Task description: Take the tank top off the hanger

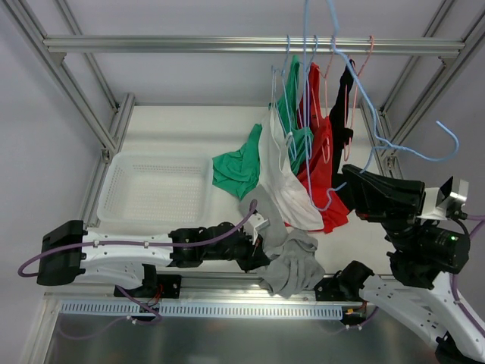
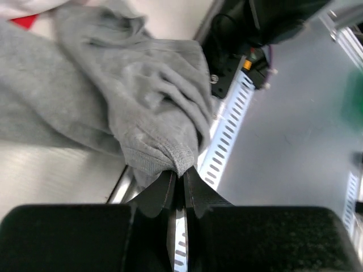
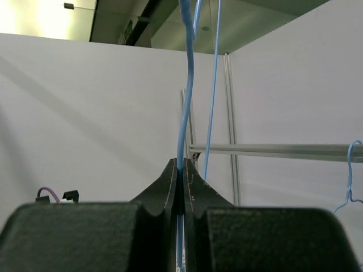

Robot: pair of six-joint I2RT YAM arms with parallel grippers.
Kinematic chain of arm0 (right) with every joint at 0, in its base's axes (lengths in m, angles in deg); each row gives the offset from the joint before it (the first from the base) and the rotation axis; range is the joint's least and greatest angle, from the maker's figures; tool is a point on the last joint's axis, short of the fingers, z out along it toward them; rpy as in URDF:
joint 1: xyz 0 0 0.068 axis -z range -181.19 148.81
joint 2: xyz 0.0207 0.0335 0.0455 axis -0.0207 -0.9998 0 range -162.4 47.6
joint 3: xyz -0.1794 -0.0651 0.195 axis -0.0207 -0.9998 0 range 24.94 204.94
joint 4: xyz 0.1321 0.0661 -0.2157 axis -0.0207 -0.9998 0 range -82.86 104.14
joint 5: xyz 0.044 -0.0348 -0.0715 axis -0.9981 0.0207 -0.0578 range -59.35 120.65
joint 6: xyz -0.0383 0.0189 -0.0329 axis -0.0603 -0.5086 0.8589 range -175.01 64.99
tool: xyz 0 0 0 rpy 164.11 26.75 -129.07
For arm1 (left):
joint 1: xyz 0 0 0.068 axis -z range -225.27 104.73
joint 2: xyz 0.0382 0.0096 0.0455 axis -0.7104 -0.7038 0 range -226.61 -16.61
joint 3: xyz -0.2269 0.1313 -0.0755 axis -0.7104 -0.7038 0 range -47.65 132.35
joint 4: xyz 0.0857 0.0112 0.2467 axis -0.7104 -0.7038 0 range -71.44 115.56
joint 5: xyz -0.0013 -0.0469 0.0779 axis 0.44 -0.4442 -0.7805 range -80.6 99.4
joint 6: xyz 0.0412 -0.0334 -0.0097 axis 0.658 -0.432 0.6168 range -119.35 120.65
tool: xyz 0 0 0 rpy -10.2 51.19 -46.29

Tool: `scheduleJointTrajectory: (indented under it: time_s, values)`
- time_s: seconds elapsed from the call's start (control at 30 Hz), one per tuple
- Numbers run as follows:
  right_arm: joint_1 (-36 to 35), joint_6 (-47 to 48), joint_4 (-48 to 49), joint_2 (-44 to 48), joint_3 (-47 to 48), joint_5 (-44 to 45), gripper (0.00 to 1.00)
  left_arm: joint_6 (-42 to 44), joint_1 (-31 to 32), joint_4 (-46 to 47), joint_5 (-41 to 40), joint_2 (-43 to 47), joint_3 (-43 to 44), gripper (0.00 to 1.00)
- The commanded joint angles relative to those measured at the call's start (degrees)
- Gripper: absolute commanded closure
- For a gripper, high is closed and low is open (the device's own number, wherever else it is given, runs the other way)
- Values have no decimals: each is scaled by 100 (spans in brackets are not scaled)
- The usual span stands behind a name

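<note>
The grey tank top (image 1: 292, 262) lies bunched at the table's front edge, low and to the left of the blue wire hanger (image 1: 362, 95). My left gripper (image 1: 263, 248) is shut on its hem. In the left wrist view the grey tank top (image 2: 142, 90) is pinched between the closed jaws of the left gripper (image 2: 180, 170). My right gripper (image 1: 347, 177) is raised at the right and shut on the blue hanger. In the right wrist view the blue hanger wire (image 3: 187, 85) rises straight out of the closed right gripper (image 3: 181, 168). The grey cloth looks apart from the hanger wire.
Green (image 1: 291, 98), white (image 1: 282, 178), red (image 1: 322, 152) and black (image 1: 341, 114) garments hang on hangers from the top rail (image 1: 189, 45). A green garment (image 1: 237, 168) lies on the table beside a white basket (image 1: 114, 189). Frame posts stand left and right.
</note>
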Motion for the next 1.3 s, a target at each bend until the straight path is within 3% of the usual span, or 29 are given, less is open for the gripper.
scheduleJointTrajectory:
  time_s: [0.0, 0.07, 0.1, 0.13, 0.23, 0.3, 0.47, 0.67, 1.07, 1.27]
  values:
    - [1, 544, -1058, 286, 532, -404, 100, -434, 82, -159, -1185, 23, 195, 100]
    - [1, 396, -3076, 69, 1357, -48, 100, -505, 134, -1209, -1991, 145, 519, 99]
    - [1, 369, -4635, -46, 2048, 60, 100, -523, 169, -1556, -2170, 233, 608, 88]
    - [1, 325, -5060, -126, 2212, 165, 100, -514, 178, -1794, -2320, 330, 696, 50]
    - [1, 54, -6125, -389, 2555, 385, 100, -479, 179, -2594, -2883, 901, 784, 16]
    - [1, -201, -6907, -818, 2941, 657, 100, -531, 179, -3338, -3338, 1358, 994, 1]
    - [-16, -448, -7656, -1654, 3470, 1229, 100, -558, 179, -4598, -3885, 2183, 1478, 1]
    - [-305, -396, -7622, -2622, 4164, 1818, 100, -260, 179, -5759, -4053, 2501, 1874, 1]
    - [-385, 166, -7578, -4799, 5807, 2873, 100, -329, 179, -5901, -4114, 2212, 1716, 1]
    - [-307, 632, -7578, -6128, 7415, 3023, 100, -996, 170, -5892, -4395, 2571, 1488, 1]
